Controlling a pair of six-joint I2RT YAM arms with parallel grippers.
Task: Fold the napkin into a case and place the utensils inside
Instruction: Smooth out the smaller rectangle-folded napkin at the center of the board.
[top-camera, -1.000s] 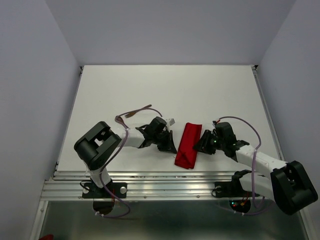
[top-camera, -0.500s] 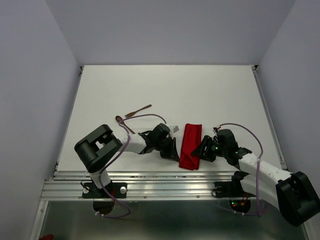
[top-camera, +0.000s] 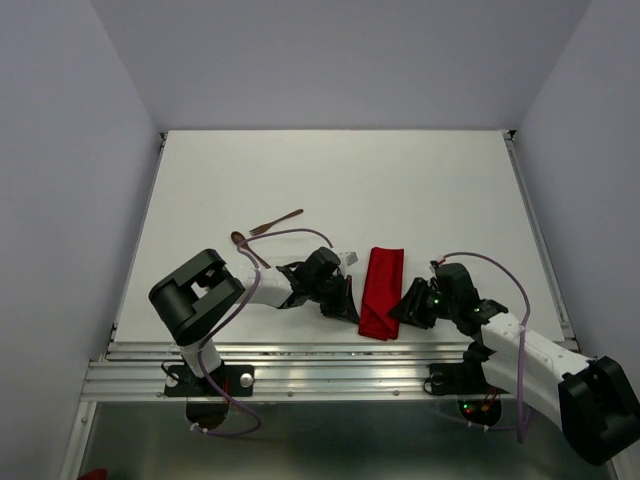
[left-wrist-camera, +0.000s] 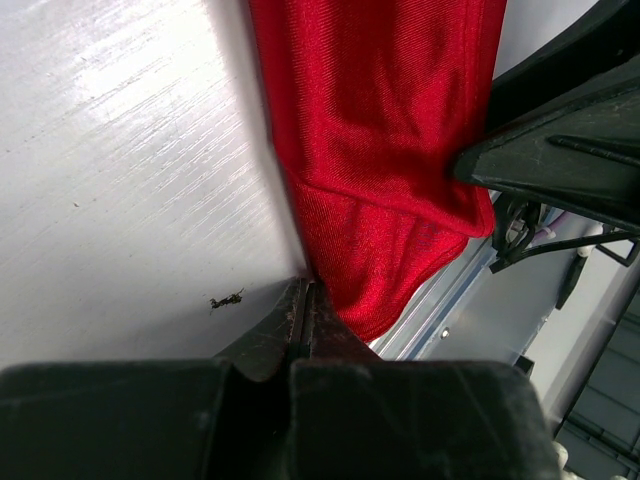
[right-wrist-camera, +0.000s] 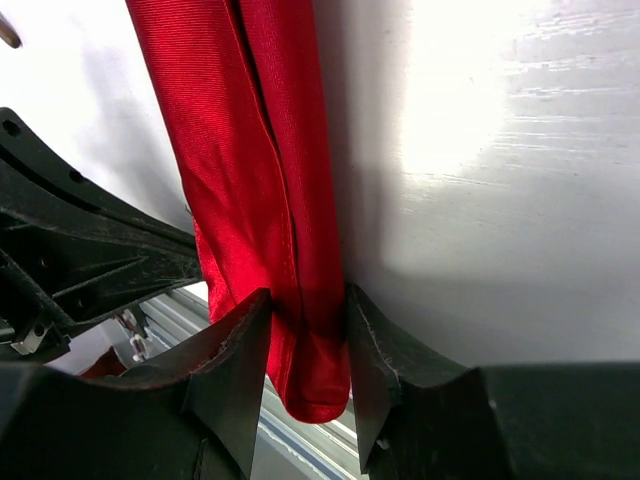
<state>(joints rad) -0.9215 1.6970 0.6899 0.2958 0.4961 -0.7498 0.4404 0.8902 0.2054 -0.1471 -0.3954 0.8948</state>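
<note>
Fingers (right-wrist-camera: 235, 365) of R gripper (right-wrist-camera: 308, 292) half-spread, squeezing case (right-wrist-camera: 250, 150) near end betw. them. L gripper (left-wrist-camera: 303, 287) fingers pressed together, tips touching case edge. Utensils (top-camera: 275, 222) well apart from both.

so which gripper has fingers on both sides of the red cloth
The right gripper: its fingers flank the red cloth. The left gripper is shut beside its edge.

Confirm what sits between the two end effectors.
The folded red napkin. In the top view it lies between the left end effector and the right end effector, one at each long edge, near its near end.
</note>
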